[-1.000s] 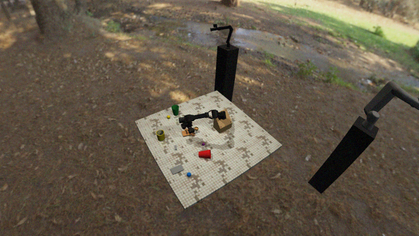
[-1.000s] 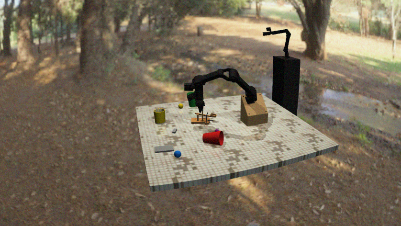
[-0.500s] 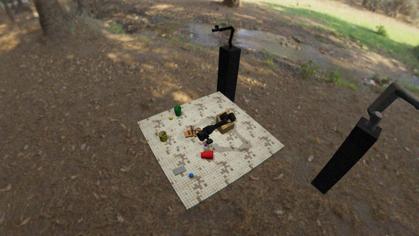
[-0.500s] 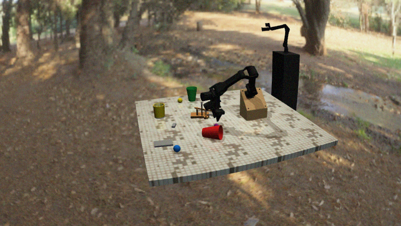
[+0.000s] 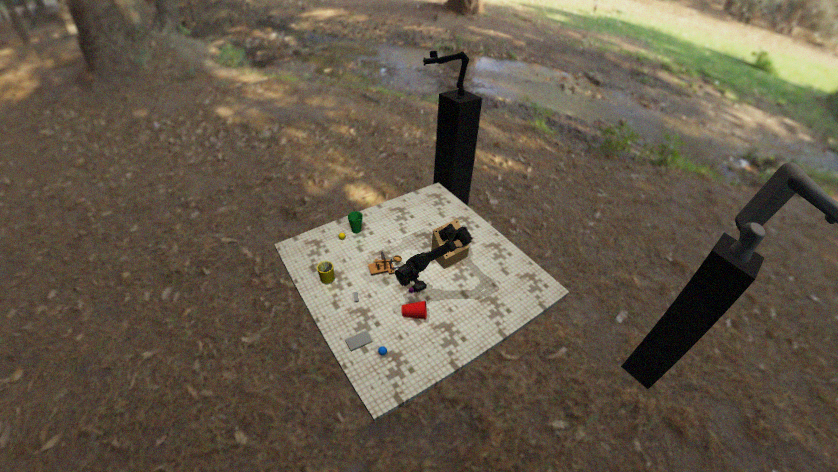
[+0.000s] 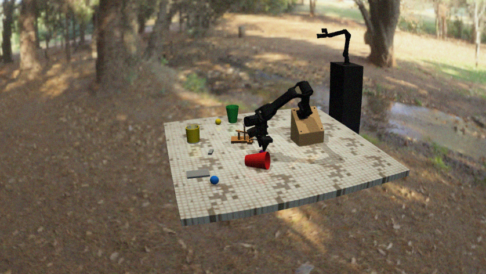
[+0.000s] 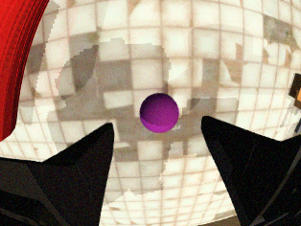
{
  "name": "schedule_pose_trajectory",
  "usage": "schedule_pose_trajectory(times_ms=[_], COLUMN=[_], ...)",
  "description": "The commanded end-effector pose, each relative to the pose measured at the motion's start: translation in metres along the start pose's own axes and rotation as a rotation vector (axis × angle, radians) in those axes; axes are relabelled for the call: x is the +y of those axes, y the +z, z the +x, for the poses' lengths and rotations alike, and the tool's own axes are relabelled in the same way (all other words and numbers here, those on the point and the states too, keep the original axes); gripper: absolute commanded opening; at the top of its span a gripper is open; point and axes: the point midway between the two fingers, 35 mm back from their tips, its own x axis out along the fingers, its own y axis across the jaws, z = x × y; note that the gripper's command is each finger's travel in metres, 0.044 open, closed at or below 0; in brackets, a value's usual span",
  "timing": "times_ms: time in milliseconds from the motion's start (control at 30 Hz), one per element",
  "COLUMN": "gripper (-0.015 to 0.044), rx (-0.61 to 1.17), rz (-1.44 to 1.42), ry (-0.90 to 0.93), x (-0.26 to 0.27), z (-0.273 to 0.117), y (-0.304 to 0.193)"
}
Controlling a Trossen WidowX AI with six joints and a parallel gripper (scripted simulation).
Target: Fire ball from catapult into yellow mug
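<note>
A purple ball (image 5: 411,290) (image 6: 261,151) (image 7: 159,113) lies on the table, beside the red cup. My gripper (image 5: 415,287) (image 6: 264,149) (image 7: 158,125) is open and points down just above the ball; in the wrist view the ball shows between and slightly beyond the two fingertips, with a gap on each side. The orange wooden catapult (image 5: 378,268) (image 6: 236,139) stands behind the gripper, partly hidden by the arm in the exterior view; only an edge of it (image 7: 298,93) shows in the wrist view. The yellow mug (image 5: 326,273) (image 6: 192,134) stands upright on the far side of the catapult from the arm base.
A red cup (image 5: 414,310) (image 6: 257,160) (image 7: 14,62) lies on its side close to the gripper. A green cup (image 5: 355,222) (image 6: 232,114), yellow ball (image 5: 341,236) (image 6: 217,121), blue ball (image 5: 382,350) (image 6: 214,180), grey plate (image 5: 358,340) (image 6: 198,173) and small grey block (image 5: 355,296) (image 6: 210,151) are farther off.
</note>
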Motion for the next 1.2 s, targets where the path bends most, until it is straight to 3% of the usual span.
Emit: schedule_pose_trajectory(times_ms=[0, 533, 700, 1000, 1133, 1167], gripper=[0.0300, 0.0300, 0.0169, 0.0109, 0.0004, 0.0000], rx=[0.003, 0.003, 0.003, 0.003, 0.003, 0.003], rz=[0.012, 0.013, 0.013, 0.013, 0.012, 0.012], ry=[-0.005, -0.003, -0.003, -0.003, -0.006, -0.008], x=[-0.003, -0.003, -0.003, -0.003, -0.003, -0.004], z=[0.007, 0.030, 0.030, 0.030, 0.020, 0.014], y=[-0.001, -0.002, -0.002, -0.002, 0.000, 0.001])
